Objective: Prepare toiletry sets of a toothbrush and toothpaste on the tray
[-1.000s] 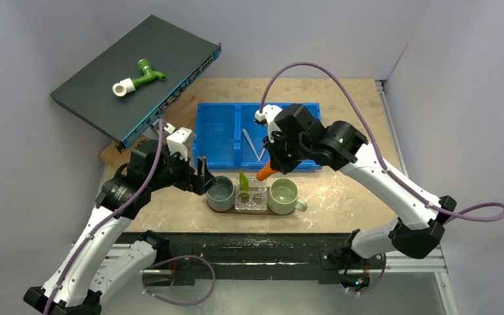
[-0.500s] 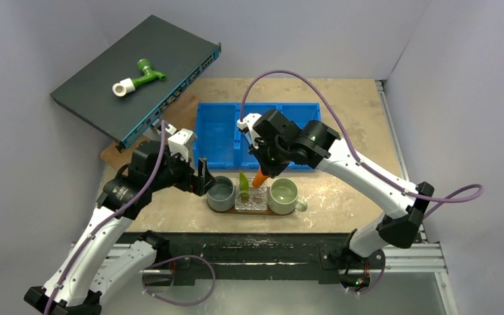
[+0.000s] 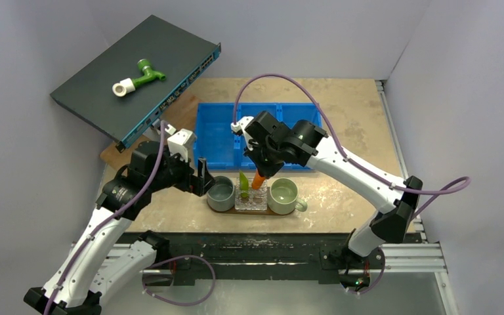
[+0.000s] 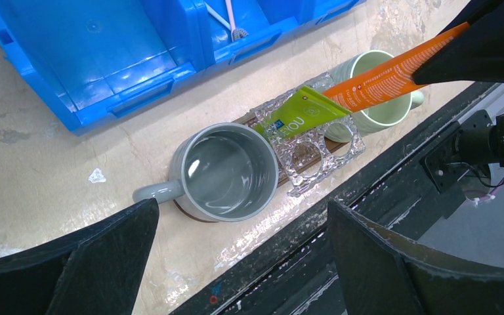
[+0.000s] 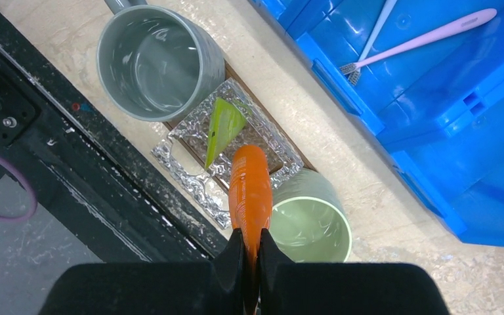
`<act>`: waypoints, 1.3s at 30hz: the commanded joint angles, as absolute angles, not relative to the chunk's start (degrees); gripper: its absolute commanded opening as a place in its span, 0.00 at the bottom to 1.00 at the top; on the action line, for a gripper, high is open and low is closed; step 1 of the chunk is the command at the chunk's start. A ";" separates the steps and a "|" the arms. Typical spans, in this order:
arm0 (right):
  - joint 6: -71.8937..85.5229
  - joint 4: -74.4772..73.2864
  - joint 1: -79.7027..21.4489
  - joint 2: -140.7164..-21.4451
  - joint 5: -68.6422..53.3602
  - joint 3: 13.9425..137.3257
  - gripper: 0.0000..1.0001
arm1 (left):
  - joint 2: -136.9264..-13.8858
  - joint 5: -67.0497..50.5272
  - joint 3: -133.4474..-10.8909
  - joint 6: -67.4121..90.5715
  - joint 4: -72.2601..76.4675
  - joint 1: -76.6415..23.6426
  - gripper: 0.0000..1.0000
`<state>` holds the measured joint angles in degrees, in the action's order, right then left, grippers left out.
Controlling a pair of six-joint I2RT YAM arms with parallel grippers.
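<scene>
My right gripper point(image 3: 261, 169) point(image 5: 249, 239) is shut on the flat end of the orange tube point(image 3: 258, 178) point(image 5: 249, 190) point(image 4: 380, 75). The tube hangs slanted, cap end down, over the clear glass holder point(image 3: 252, 199) point(image 5: 193, 174). The lime-green tube point(image 3: 243, 186) point(image 5: 222, 128) point(image 4: 302, 118) stands in that holder. The holder sits between a grey mug point(image 3: 221, 194) and a green mug point(image 3: 283, 194) on the dark-brown tray point(image 3: 270, 212). A pink toothbrush point(image 5: 426, 41) and a pale one point(image 5: 380, 23) lie in the blue bin point(image 3: 220, 134). My left gripper point(image 3: 202, 176) point(image 4: 239, 213) hangs open and empty beside the grey mug.
A dark network switch point(image 3: 105, 85) leans at the back left with a green-and-white pipe fitting point(image 3: 138, 75) on it. A brown wooden board point(image 3: 182, 113) lies under its lower edge. The black frame rail point(image 3: 262, 246) runs along the table's near edge.
My right arm has carried the orange tube left and nearer, from the bin's front edge to above the glass holder. The left arm has stayed put.
</scene>
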<state>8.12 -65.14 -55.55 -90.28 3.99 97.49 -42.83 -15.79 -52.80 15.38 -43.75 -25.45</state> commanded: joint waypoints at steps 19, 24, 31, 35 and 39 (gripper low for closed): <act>7.83 -61.29 -56.07 -93.28 5.39 95.61 0.00 | -42.36 -15.73 -52.75 14.19 -41.11 -25.21 0.99; 7.87 -61.19 -56.38 -94.10 6.25 95.05 0.00 | -42.45 -15.71 -52.84 14.06 -41.05 -25.18 0.99; 8.60 -59.59 -57.11 -94.87 7.20 93.16 0.00 | -42.63 -15.82 -52.88 13.97 -40.96 -25.20 0.99; 8.79 -59.26 -57.29 -95.51 8.38 92.67 0.00 | -42.71 -15.82 -52.83 13.91 -40.96 -25.18 0.99; 8.88 -58.86 -57.30 -95.88 8.68 92.10 0.00 | -42.80 -15.82 -52.87 13.89 -40.97 -25.22 0.99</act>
<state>8.32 -60.97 -56.99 -96.07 6.90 92.36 -42.89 -15.79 -52.80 15.33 -43.75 -25.45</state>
